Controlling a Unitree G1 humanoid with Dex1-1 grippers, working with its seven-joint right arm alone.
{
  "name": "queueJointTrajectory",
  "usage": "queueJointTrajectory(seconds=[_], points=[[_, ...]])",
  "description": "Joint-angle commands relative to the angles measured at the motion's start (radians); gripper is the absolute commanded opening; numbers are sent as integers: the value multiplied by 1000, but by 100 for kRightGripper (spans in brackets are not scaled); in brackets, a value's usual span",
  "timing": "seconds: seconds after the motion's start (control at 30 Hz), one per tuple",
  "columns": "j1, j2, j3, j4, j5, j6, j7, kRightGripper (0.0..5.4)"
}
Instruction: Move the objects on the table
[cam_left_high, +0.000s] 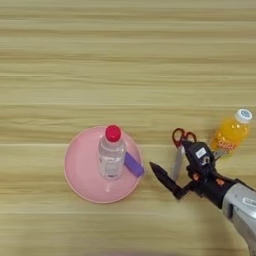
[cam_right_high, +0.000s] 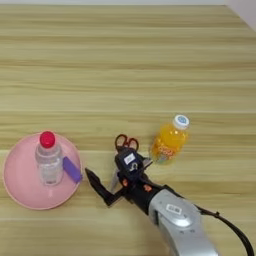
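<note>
The red-handled scissors (cam_left_high: 183, 136) lie on the table (cam_left_high: 125, 60), blades pointing toward me. My right gripper (cam_left_high: 168, 155) is open and low over them, one black finger on each side of the blade. Its left fingertip (cam_left_high: 152, 165) points at the purple block (cam_left_high: 133, 164), a short gap away. The block rests on the right part of a pink plate (cam_left_high: 75, 175). The orange juice bottle (cam_left_high: 231, 134) with its white cap stands just right of the gripper.
A clear water bottle (cam_left_high: 111, 155) with a red cap stands upright in the middle of the pink plate, touching the purple block. My silver forearm (cam_right_high: 177, 215) comes in from the bottom right.
</note>
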Motion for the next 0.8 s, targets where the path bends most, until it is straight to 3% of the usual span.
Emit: queueJointTrajectory(seconds=[0.03,0.33,0.8], points=[[-6,-26,32,-42,-13,-72,12,538],[14,-41,113,-49,-38,-140,59,538],[-54,7,171,-30,-63,-124,25,538]])
